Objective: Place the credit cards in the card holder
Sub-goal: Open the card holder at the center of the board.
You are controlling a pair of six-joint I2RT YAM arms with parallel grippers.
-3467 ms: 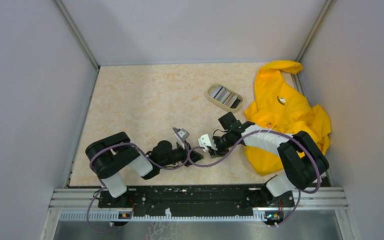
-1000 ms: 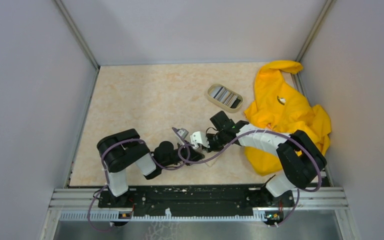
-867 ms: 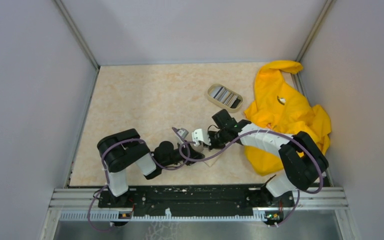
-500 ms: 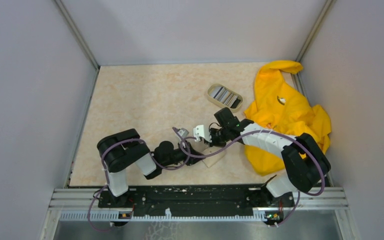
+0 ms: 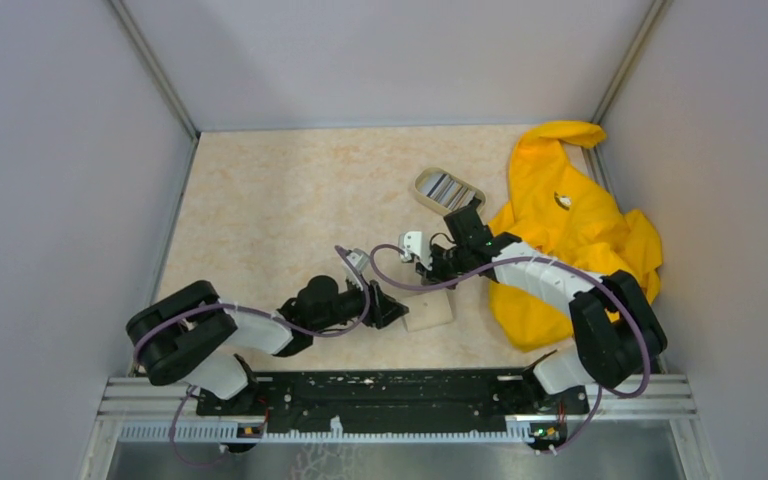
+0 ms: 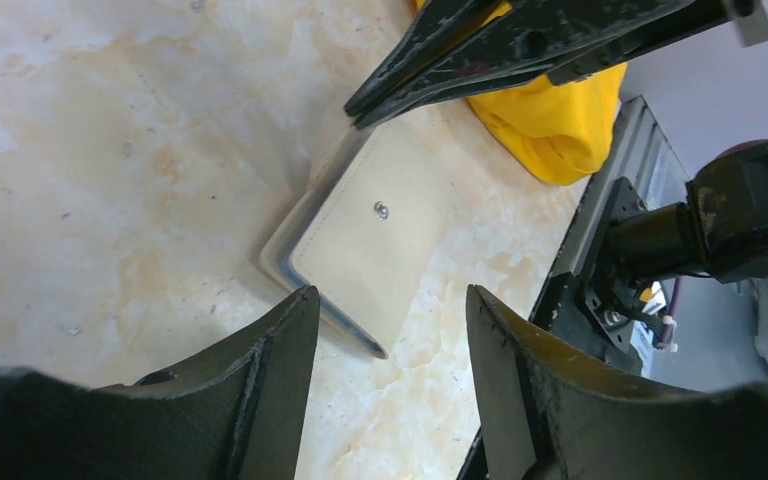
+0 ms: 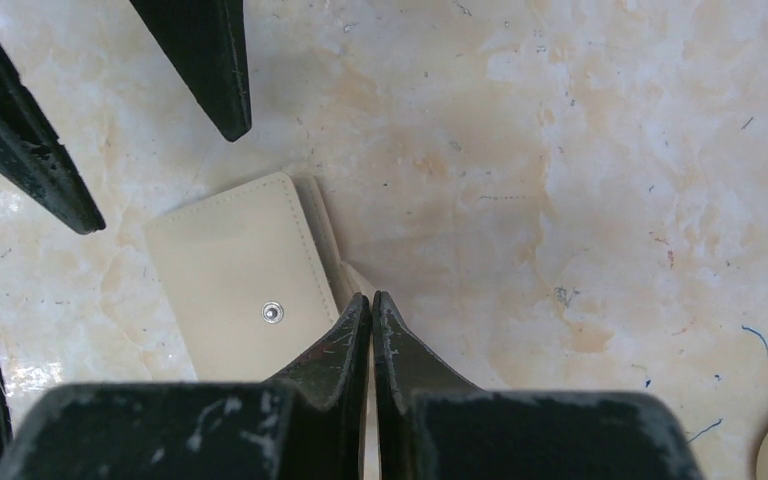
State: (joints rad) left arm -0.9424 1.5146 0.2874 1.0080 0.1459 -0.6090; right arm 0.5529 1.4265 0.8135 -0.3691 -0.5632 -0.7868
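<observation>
Card holder (image 5: 428, 310) folded flat on the table, left gripper empty

Left gripper (image 6: 390, 300) gapes half-wide just short of it, holding nothing; right gripper (image 7: 371, 298), pinched shut, holds a thin layer of it at its far edge. Opening the flap wants one edge pinned (snap faces up). Credit cards (image 5: 450, 192) wait in the dish (image 5: 422, 190) at one o'clock; yellow cloth (image 5: 570, 230) crowds three o'clock, bare table (image 5: 280, 200) lies toward ten.

The left arm (image 5: 260, 332) and right arm (image 5: 542, 279) pair glossy black joints with white link shells. Purple cables (image 5: 415, 290) loop along both. Their tapered black fingers (image 6: 260, 390) show pale scuffs.
</observation>
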